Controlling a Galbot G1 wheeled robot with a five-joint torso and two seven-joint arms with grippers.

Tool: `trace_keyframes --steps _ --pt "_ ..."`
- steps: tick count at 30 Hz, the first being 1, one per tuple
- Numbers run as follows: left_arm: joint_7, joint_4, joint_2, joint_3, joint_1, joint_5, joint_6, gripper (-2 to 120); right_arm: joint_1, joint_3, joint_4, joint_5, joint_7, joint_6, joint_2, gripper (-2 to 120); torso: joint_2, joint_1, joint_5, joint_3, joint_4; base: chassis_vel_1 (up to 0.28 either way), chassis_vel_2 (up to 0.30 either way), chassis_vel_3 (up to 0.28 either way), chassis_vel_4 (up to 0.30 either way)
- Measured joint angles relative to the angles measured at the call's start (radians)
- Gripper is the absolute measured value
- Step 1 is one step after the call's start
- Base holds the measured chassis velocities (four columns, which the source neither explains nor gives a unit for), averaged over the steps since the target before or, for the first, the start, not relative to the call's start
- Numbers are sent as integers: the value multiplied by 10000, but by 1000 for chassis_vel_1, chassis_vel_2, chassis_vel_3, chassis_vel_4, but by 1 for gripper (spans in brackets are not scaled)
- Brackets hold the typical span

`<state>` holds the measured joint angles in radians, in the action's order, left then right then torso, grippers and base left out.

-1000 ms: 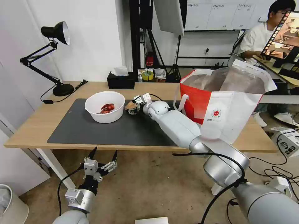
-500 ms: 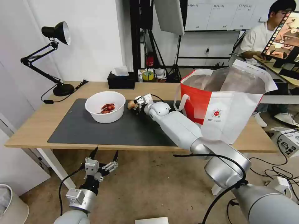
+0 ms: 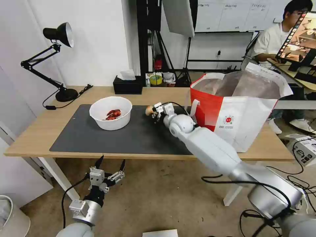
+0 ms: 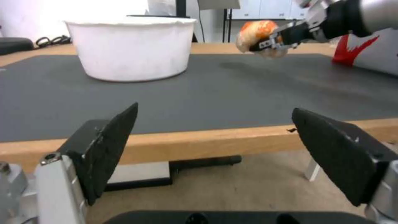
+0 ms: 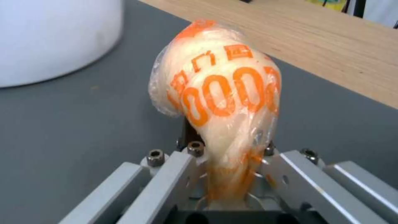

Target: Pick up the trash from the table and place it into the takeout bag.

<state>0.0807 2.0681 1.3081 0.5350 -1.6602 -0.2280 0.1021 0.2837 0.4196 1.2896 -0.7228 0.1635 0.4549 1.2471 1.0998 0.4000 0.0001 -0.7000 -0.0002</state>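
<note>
My right gripper (image 3: 154, 113) is shut on a clear-wrapped beige lump (image 3: 149, 110) with orange print (image 5: 219, 93), held a little above the dark grey mat (image 3: 108, 138). The same lump (image 4: 259, 37) shows in the left wrist view, off the mat. A white bowl (image 3: 111, 112) with red scraps sits on the mat to its left. The red-and-white takeout bag (image 3: 237, 108) stands open, foil-lined, on the table's (image 3: 39, 131) right end, close beside my right arm. My left gripper (image 3: 108, 166) is held open in front of the table's front edge, holding nothing.
A black tissue box (image 3: 127, 85) sits at the table's back edge. A black desk lamp (image 3: 56, 59) stands at the back left with its cable. Light stands and tripods fill the floor behind the table. Cables and a box lie on the floor at right.
My right gripper has lifted the wrapped lump off the mat and carried it right, away from the bowl toward the bag. The left arm has not moved.
</note>
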Motion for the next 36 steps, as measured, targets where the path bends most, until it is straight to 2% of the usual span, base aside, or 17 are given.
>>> trace_keyframes --steps 5,6,8,12,18,22,26,29,36 --pt "0 10 34 -9 -83 46 0 100 723 -12 1628 -133 655 -1 -524 7 1 -1 -1 1 2 0 0 0 0" --pt "0 10 34 -9 -83 46 0 100 723 -12 1628 -133 655 -1 -524 7 1 -1 -1 1 2 0 0 0 0" --pt "0 29 52 -13 -92 55 0 100 1158 -111 2547 -229 1109 -27 -819 7 1 0 -1 1 3 0 0 0 0" --pt "0 36 51 -1 -93 57 -1 100 1497 -272 3229 -229 1326 -66 -1048 6 1 0 0 0 2 0 0 0 0" --pt "-5 47 92 -27 -111 143 -4 100 2394 -786 4946 -177 1761 -330 -1693 6 1 -1 -1 1 1 0 0 0 0" --pt "-4 48 116 -57 -117 189 -6 100 2630 -952 5317 -103 1881 -443 -1835 6 1 -1 1 1 1 0 0 0 0" --pt "-4 68 154 -98 -139 258 -10 100 2968 -1357 5904 212 1970 -953 -2134 6 2 -1 0 1 0 0 0 0 0" --pt "-4 123 193 -105 -201 333 -16 100 2987 -2046 6338 739 1975 -1632 -2407 6 2 -1 -1 1 1 0 0 0 0" --pt "-2 176 224 -107 -267 412 -21 100 2963 -2859 6712 842 2100 -2071 -2706 6 2 -1 0 0 2 0 0 0 0"
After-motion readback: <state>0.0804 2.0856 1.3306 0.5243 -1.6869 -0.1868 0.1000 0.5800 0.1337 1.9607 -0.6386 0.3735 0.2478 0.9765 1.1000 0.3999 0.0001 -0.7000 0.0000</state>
